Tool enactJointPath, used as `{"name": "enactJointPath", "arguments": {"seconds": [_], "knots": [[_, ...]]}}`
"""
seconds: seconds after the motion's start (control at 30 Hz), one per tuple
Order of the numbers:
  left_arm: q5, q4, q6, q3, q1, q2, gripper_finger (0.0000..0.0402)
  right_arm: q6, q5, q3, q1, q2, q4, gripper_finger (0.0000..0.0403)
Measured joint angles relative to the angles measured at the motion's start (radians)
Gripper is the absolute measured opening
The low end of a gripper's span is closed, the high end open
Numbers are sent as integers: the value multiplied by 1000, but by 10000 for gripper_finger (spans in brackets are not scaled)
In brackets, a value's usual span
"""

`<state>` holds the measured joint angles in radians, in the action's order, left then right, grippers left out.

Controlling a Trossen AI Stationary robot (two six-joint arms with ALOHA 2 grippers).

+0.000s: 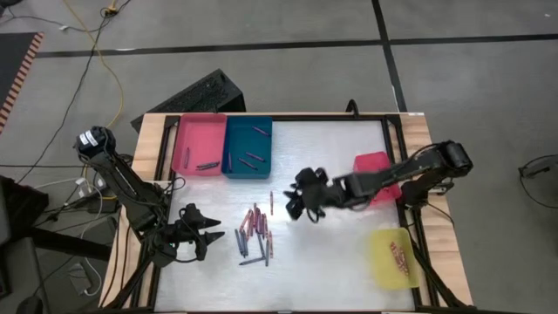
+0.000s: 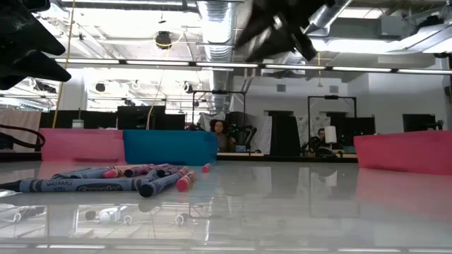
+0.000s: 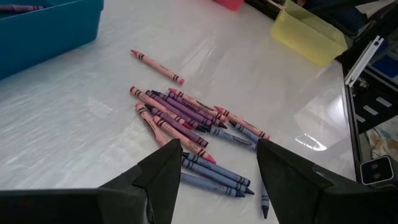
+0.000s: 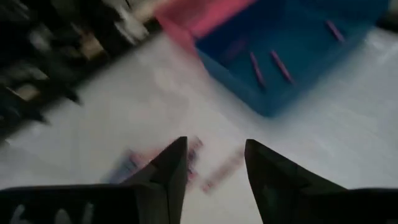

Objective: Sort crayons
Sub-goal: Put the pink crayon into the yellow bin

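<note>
Worktop point(image 1: 331, 262): pale, glossy sheet in a wooden frame. Trays along its edges: pink tray point(image 1: 197, 144) and blue tray point(image 1: 248, 146) side by side at the far edge, each with a few sticks inside; red tray point(image 1: 373, 166) and yellow tray point(image 1: 392, 257) on the right.

Left gripper point(image 1: 209, 232) sits low at the left, just beside the pile, fingers spread, nothing held. Right gripper point(image 1: 305, 202) hangs above the middle of the worktop, fingers likewise apart and empty.

Crayons point(image 1: 255, 234): loose heap near the centre, red, pink, purple and grey-blue, many crossing or touching; one pink stick point(image 3: 157, 65) lies apart towards the blue tray.

Handling judgement: light, stiff, paper-wrapped sticks; likely to roll or skid on this slick surface and could snap if squeezed hard. Best taken across the middle of the barrel, starting with outliers at the heap's edge rather than the tangled core.
</note>
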<state>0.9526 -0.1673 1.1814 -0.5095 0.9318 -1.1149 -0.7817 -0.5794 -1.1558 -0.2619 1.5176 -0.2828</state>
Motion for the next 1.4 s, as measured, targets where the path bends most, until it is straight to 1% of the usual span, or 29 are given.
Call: {"name": "enactJointPath", "arguments": {"seconds": [0.1,0.13,0.23,0.33,0.37,0.5,0.67,0.77,0.9,1.0,1.07,1.2,1.33,1.4], "knots": [[-1,0,2,0,0,0,199,11,-148,1,-83,55,119,172],[-2,1,2,0,0,0,199,23,-195,0,-99,81,170,172],[-1,0,7,0,0,0,199,31,-311,1,-141,172,251,172],[0,1,10,0,0,0,199,-4,-387,1,-144,269,319,172],[0,1,10,0,0,0,199,-31,-396,1,-139,300,342,172],[2,0,18,0,0,0,199,-127,-392,-21,-114,421,377,170],[4,0,20,0,0,0,199,-139,-348,-110,-91,525,344,162],[4,0,18,0,0,0,199,-131,-317,-192,-72,575,271,159],[3,0,17,1,0,0,199,-175,-269,-306,-47,634,52,153],[1,-1,18,1,0,0,199,-211,-263,-374,-40,668,-82,150],[2,-1,17,1,0,0,199,-221,-263,-402,-41,688,-122,148],[2,-1,9,1,0,0,199,-234,-263,-418,-43,714,-128,144],[1,0,10,1,0,0,199,-292,-276,-420,-44,727,-170,141],[1,0,10,1,0,0,199,-329,-262,-419,-44,727,-202,137]]}}
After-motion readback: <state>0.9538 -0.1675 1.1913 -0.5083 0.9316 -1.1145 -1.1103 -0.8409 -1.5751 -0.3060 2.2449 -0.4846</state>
